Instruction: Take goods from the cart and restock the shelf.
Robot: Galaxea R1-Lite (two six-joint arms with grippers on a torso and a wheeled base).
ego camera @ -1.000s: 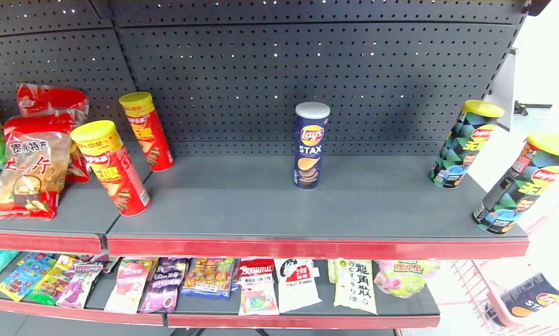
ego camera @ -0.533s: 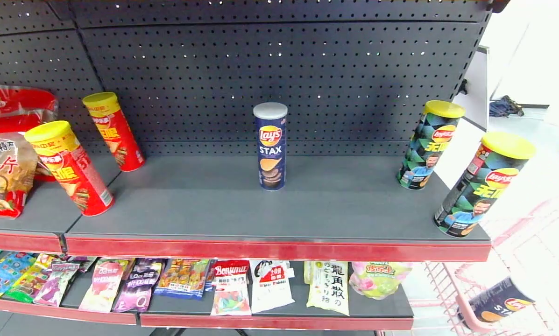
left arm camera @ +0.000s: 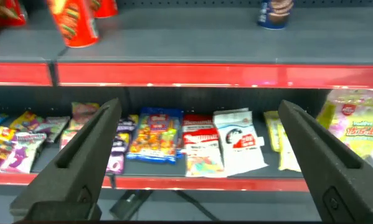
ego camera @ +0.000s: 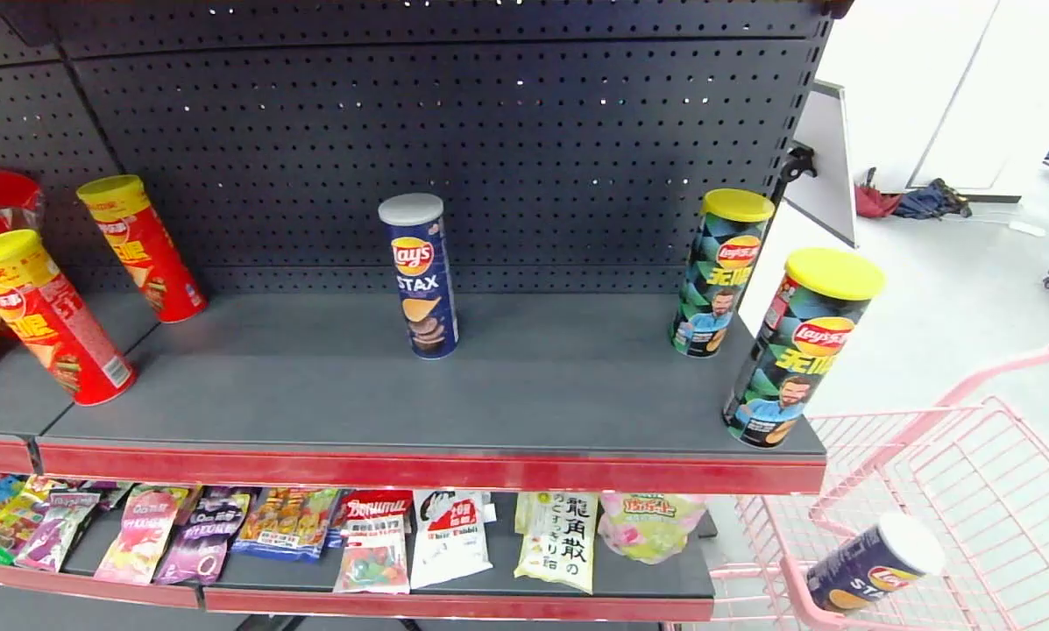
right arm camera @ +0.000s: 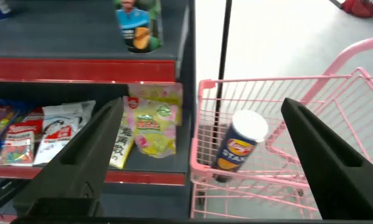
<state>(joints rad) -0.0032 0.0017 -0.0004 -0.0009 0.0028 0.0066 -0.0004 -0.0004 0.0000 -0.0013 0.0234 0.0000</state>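
The head camera has swung right within the last second, bringing the pink cart, just off the shelf's right end, into fuller view; the shelf's goods have not moved. A blue can lies in the cart, not yet picked, with the left jaws and right jaws spread wide and empty before the shelf.

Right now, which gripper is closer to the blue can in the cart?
Right. The right gripper faces the pink cart, with the blue can ahead of it; the left gripper faces the lower shelf's snack bags, away from the cart.
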